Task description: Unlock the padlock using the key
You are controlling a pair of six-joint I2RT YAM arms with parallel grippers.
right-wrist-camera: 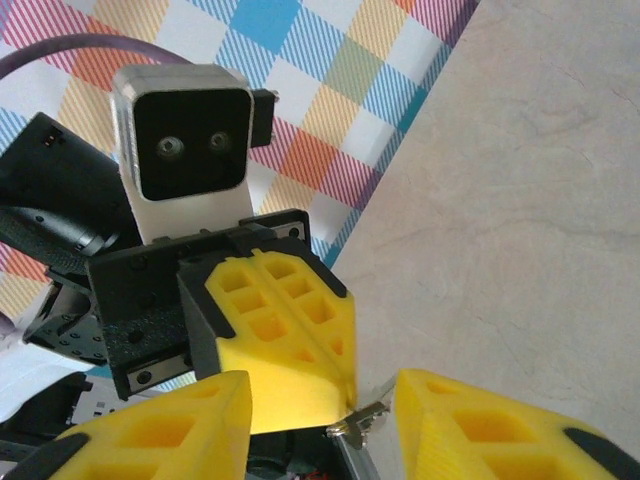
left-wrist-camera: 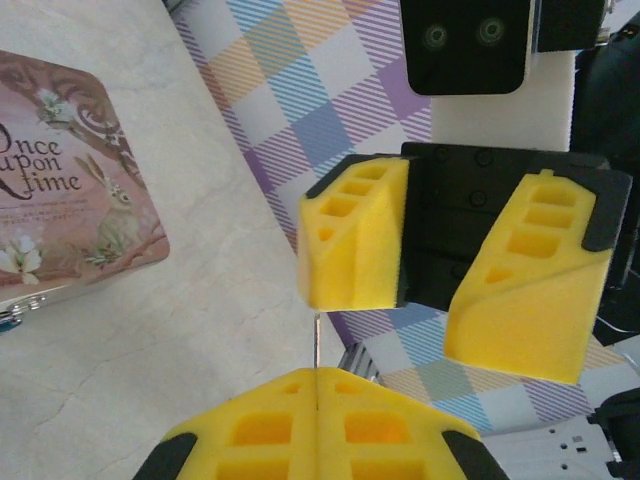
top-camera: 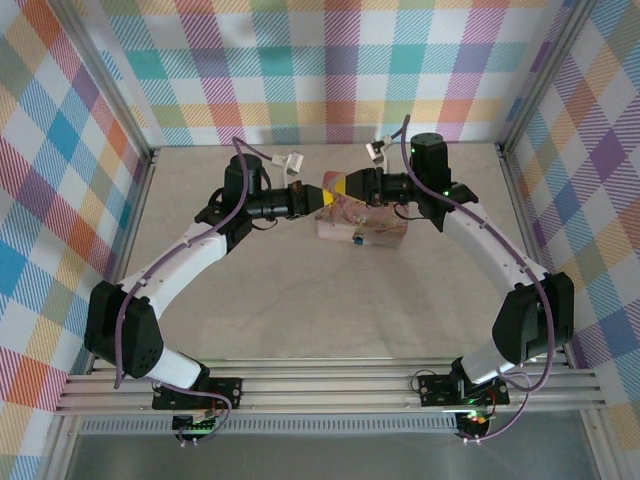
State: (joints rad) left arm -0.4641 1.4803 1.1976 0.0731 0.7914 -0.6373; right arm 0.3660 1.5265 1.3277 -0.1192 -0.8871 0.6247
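The small blue padlock (top-camera: 357,238) hangs at the front edge of the pink illustrated box (top-camera: 362,228), which also shows in the left wrist view (left-wrist-camera: 70,190). Both grippers meet tip to tip in the air just above the box's back left corner. My left gripper (left-wrist-camera: 316,372) is shut on the key (left-wrist-camera: 316,343), whose thin silver end sticks out past its yellow pads. In the right wrist view the key (right-wrist-camera: 362,422) lies between the spread pads of my right gripper (right-wrist-camera: 322,410), which is open. The left gripper's pressed-together fingers (right-wrist-camera: 290,340) point straight at it.
The box stands mid-table on the beige tabletop (top-camera: 300,300), inside plaid walls with aluminium posts. White wrist cameras are fixed on brackets to the arms.
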